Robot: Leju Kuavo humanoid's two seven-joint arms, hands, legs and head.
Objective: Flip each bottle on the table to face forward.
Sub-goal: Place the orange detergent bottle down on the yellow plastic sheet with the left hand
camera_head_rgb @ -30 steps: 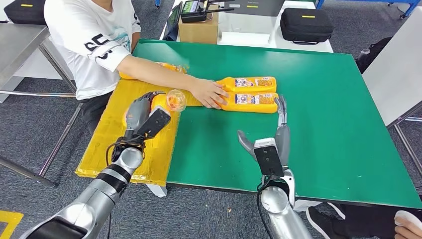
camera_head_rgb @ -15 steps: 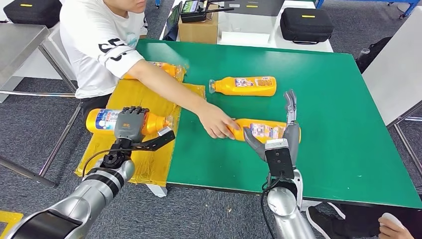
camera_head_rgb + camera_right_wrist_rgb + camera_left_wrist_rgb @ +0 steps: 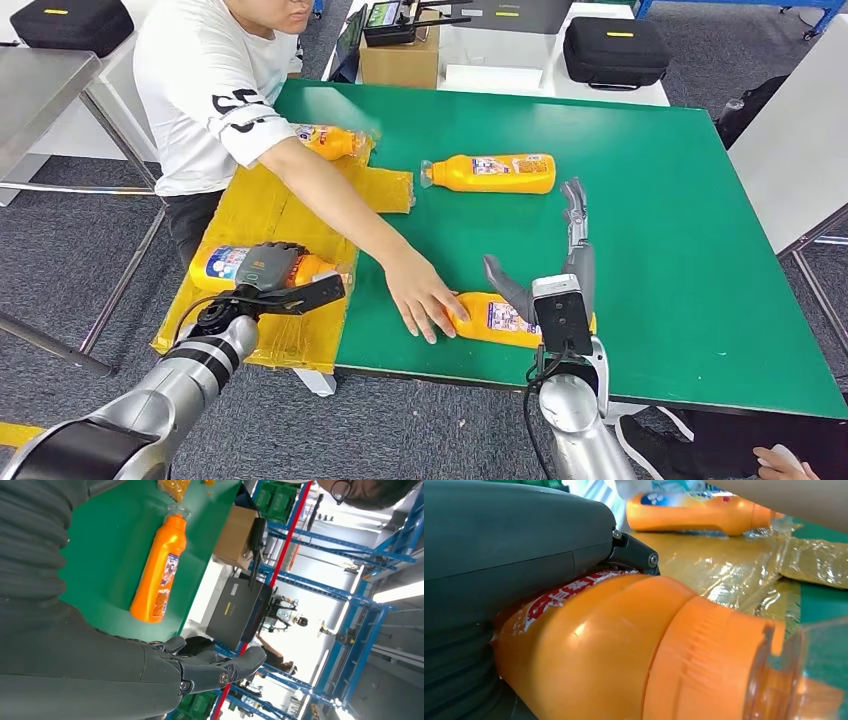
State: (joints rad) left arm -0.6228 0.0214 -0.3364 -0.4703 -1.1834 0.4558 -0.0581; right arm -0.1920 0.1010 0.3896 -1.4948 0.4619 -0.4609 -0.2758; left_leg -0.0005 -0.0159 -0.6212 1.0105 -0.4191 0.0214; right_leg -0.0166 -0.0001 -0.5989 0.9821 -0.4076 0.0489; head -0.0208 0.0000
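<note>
Several orange bottles lie on their sides. My left hand (image 3: 266, 268) grips one bottle (image 3: 222, 266) on the yellow mat (image 3: 290, 215); the left wrist view shows this bottle (image 3: 624, 650) close against my palm (image 3: 499, 545). A second bottle (image 3: 492, 318) lies near the green table's (image 3: 680, 250) front edge, with a person's hand (image 3: 425, 296) on its neck end. My right hand (image 3: 570, 262) hovers over that bottle, open, fingers stretched forward. A third bottle (image 3: 495, 172) rests mid-table, also in the right wrist view (image 3: 157, 570). A fourth bottle (image 3: 326, 140) lies by the person.
The person in a white shirt (image 3: 205, 90) leans in from the left, arm reaching across the mat. A cardboard box (image 3: 398, 55) and black case (image 3: 612, 48) stand behind the table. A grey table (image 3: 40, 85) is at far left.
The person dragged one bottle from mid-table to the front edge beside my right hand. My left hand brought its bottle down and nearer on the yellow mat.
</note>
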